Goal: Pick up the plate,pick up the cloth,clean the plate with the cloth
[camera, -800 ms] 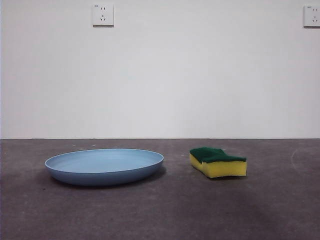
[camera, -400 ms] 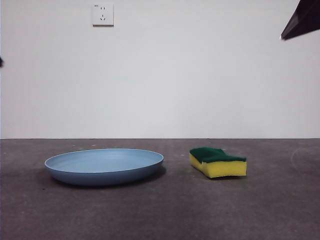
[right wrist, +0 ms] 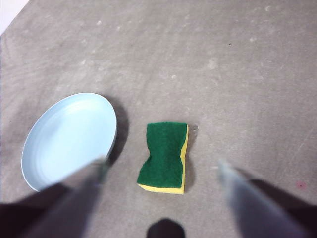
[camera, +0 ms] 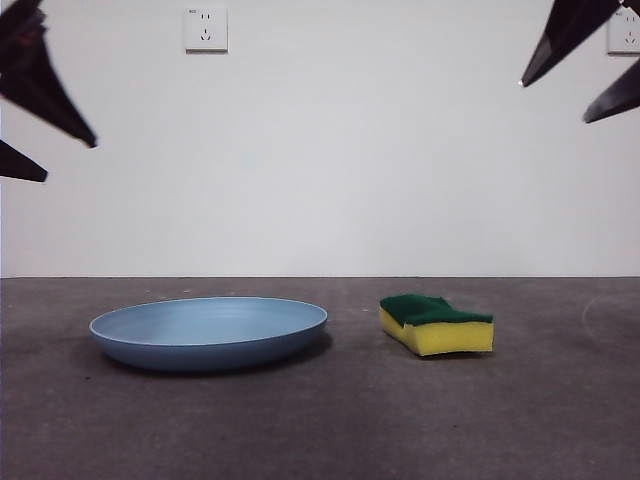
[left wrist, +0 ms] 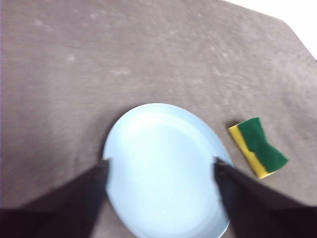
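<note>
So basically nothing's been grabbed yet, both arms are up in the air and the actual work hasn't started. Going left to right in the front view: the left gripper (camera: 48,160) pokes in at the top left corner, high above the table (camera: 320,430), fingers spread wide apart and holding nothing. From its own wrist view it's hanging right over the plate (left wrist: 166,168), with the two fingers framing it on either side, so my guess is it's lining up for the plate pickup. The plate sits flat on the table, left of center, light blue, looks empty as far as I can tell. Just to its right, close by but not touching, is the cloth (camera: 436,324), which is really a yellow sponge with the green scrubby layer facing up, lying flat on the table too. Then at the top right corner there's the right gripper (camera: 556,102), also well above everything, fingers spread and empty. Its wrist view puts the cloth between the fingers, so that arm looks aimed at the cloth. Up on the wall behind there's a power socket (camera: 206,29), not relevant. So: plate pickup, cloth pickup and the wiping are all left to do, I'd say we're at the approach stage.
</note>
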